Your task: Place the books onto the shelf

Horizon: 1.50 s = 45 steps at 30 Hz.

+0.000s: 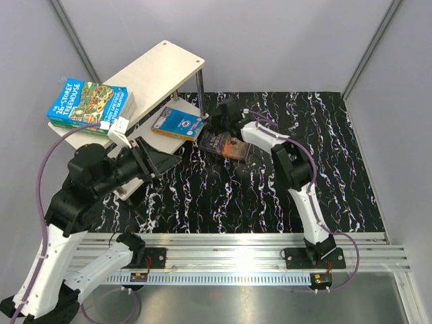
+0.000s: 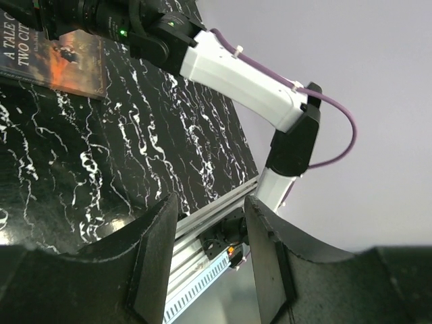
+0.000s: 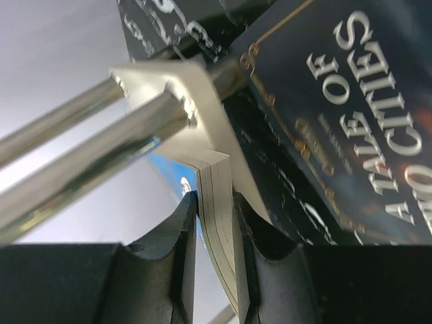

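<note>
**Paperback point(image 1: 177, 123) pinched at shelf point(image 1: 158, 67) corner**

Angular black left gripper point(image 2: 210, 223) hangs parted and empty over the white-veined black table point(image 1: 270, 196). Glossy dark book point(image 1: 224, 144) lies flat beside the shelf. Right gripper point(image 3: 214, 202) clamps the thin blue paperback's page edge by a chrome leg point(image 1: 200, 94), at the pale lower board. Green books point(image 1: 88, 101) rest farther left.

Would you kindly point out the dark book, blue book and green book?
dark book point(image 1: 226, 145): top view, cover centre.
blue book point(image 1: 177, 122): top view, cover centre.
green book point(image 1: 88, 102): top view, cover centre.

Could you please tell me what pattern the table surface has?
The table is black with white marble-like veining, clearest in the top external view.
</note>
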{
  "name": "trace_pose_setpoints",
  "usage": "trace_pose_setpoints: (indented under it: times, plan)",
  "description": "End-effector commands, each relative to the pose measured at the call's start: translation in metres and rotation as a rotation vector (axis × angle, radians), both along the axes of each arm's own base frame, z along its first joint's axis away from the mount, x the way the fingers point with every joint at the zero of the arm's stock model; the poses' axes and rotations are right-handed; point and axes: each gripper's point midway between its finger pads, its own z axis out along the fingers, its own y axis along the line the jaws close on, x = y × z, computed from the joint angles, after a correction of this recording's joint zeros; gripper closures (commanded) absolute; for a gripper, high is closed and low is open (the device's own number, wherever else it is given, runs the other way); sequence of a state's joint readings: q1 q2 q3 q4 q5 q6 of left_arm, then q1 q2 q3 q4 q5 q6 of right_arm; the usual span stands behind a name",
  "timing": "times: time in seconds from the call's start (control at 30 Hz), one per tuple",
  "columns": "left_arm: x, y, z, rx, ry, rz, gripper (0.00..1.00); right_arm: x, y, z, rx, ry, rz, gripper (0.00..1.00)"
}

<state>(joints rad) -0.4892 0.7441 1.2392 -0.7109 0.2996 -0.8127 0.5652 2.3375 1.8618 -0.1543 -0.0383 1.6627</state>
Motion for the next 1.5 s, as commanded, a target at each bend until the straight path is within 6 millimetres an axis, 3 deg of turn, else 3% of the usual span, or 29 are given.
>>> trace_pose_setpoints:
  times: [0.0, 0.2, 0.4, 0.47, 0.53, 0.57, 0.6, 0.67, 0.8, 0.83, 0.87, 0.93, 0.97, 1.0, 1.03, 1.07, 1.13, 1.2, 1.23, 1.27, 1.33, 1.37, 1.43, 1.47]
  plan:
    - [-0.006, 0.008, 0.009, 0.020, -0.049, 0.014, 0.52, 0.011, -0.002, -0.023, -0.044, 0.039, -0.079, 1.00]
    - [-0.006, 0.010, 0.003, 0.046, -0.046, 0.018, 0.52, 0.013, 0.020, -0.030, -0.046, 0.031, -0.025, 1.00]
    - [-0.001, 0.008, -0.003, 0.045, -0.042, 0.022, 0.52, 0.001, 0.026, -0.035, -0.042, 0.036, 0.002, 1.00]
    - [-0.001, 0.008, -0.005, 0.044, -0.041, 0.021, 0.52, -0.005, 0.031, -0.036, -0.011, 0.042, 0.024, 0.86]
    - [0.001, 0.007, -0.006, 0.037, -0.041, 0.024, 0.52, -0.010, 0.038, -0.033, -0.003, 0.031, 0.041, 0.66]
    - [0.002, 0.006, -0.006, 0.036, -0.040, 0.024, 0.52, -0.012, 0.042, -0.029, -0.007, 0.021, 0.060, 0.45]
    - [0.003, 0.006, -0.004, 0.030, -0.045, 0.025, 0.52, -0.014, 0.044, -0.027, -0.011, 0.021, 0.071, 0.37]
    - [0.005, 0.004, -0.002, 0.026, -0.043, 0.024, 0.52, -0.017, 0.048, -0.023, -0.010, 0.005, 0.099, 0.30]
    - [0.008, 0.003, 0.003, 0.010, -0.048, 0.028, 0.53, -0.031, 0.048, -0.015, -0.004, 0.015, 0.146, 0.29]
    - [0.008, 0.003, 0.004, 0.006, -0.045, 0.033, 0.53, -0.038, 0.045, -0.023, -0.020, 0.028, 0.160, 0.28]
    - [0.008, 0.002, 0.004, 0.002, -0.048, 0.032, 0.53, -0.042, 0.044, -0.009, -0.011, 0.015, 0.176, 0.28]
    - [0.011, 0.002, 0.003, -0.003, -0.048, 0.040, 0.53, -0.056, 0.033, -0.017, -0.046, 0.027, 0.199, 0.26]
    - [0.013, 0.002, 0.003, -0.004, -0.051, 0.043, 0.53, -0.057, 0.025, -0.005, -0.042, 0.013, 0.201, 0.25]
    - [0.014, 0.001, 0.002, -0.005, -0.046, 0.046, 0.53, -0.061, 0.020, -0.006, -0.046, 0.015, 0.206, 0.23]
    - [0.015, 0.001, 0.002, -0.009, -0.046, 0.046, 0.53, -0.070, 0.008, -0.022, -0.070, 0.047, 0.212, 0.23]
    - [0.016, 0.000, 0.002, -0.010, -0.045, 0.045, 0.53, -0.068, -0.003, -0.013, -0.057, 0.041, 0.212, 0.23]
    - [0.018, -0.004, 0.003, -0.018, -0.040, 0.036, 0.53, -0.077, -0.022, -0.029, -0.087, 0.080, 0.225, 0.22]
    - [0.022, -0.008, 0.001, -0.017, -0.037, 0.022, 0.53, -0.077, -0.047, -0.017, -0.103, 0.069, 0.222, 0.22]
    - [0.024, -0.010, -0.002, -0.009, -0.030, 0.016, 0.53, -0.085, -0.059, -0.025, -0.138, 0.072, 0.242, 0.22]
    - [0.027, -0.012, -0.007, 0.004, -0.017, 0.012, 0.53, -0.085, -0.069, -0.006, -0.134, 0.030, 0.245, 0.22]
    - [0.034, -0.016, -0.018, 0.034, 0.003, 0.002, 0.53, -0.088, -0.096, -0.009, -0.153, 0.019, 0.241, 0.20]
    - [0.038, -0.017, -0.020, 0.040, 0.000, 0.005, 0.53, -0.086, -0.099, 0.009, -0.112, -0.038, 0.261, 0.19]
    - [0.048, -0.018, -0.027, 0.057, 0.009, 0.032, 0.52, -0.085, -0.116, 0.012, -0.109, -0.061, 0.279, 0.19]
    - [0.054, -0.017, -0.029, 0.063, 0.011, 0.050, 0.52, -0.086, -0.115, 0.018, -0.096, -0.082, 0.312, 0.20]
